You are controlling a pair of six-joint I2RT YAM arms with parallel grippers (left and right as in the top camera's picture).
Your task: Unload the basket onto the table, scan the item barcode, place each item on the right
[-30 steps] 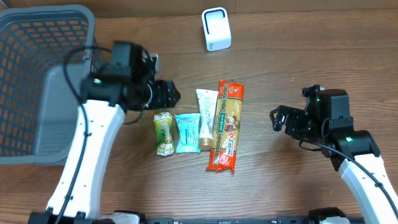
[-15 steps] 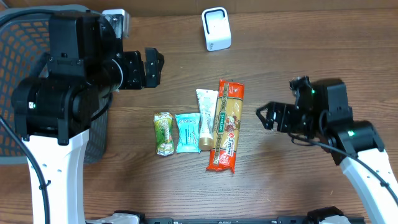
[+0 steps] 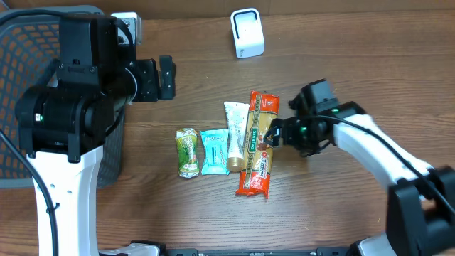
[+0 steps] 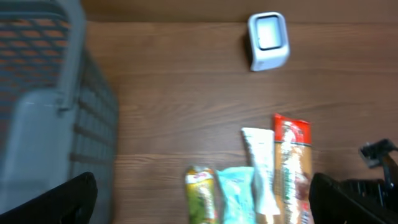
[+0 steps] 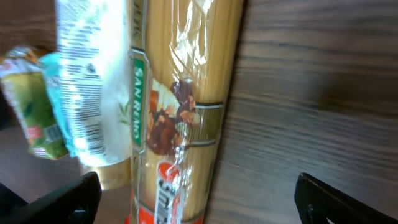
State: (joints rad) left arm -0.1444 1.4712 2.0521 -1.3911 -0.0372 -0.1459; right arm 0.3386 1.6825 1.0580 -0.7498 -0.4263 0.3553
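- Grey basket (image 3: 28, 107) behind the left gripper (image 3: 166, 78); mostly covered by that arm from overhead and cut off by the frame edge.
- Left gripper fingers spread wide, holding nothing, well apart from the row of packets.
- Right gripper (image 3: 273, 134) fingers apart, clamped on nothing, at the right edge of the spaghetti packet (image 3: 254, 167); cannot tell whether touching.
- White tube (image 3: 234, 135), teal sachet (image 3: 213, 151) and green sachet (image 3: 187, 151) side by side beyond the spaghetti packet from the right gripper.
- White scanner (image 3: 247, 33) upright, well apart from both grippers.

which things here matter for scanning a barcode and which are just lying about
job: white box-shaped scanner; long orange spaghetti packet, open right jaws at it
lying about: white tube; teal packet; green packet; grey plastic mesh basket
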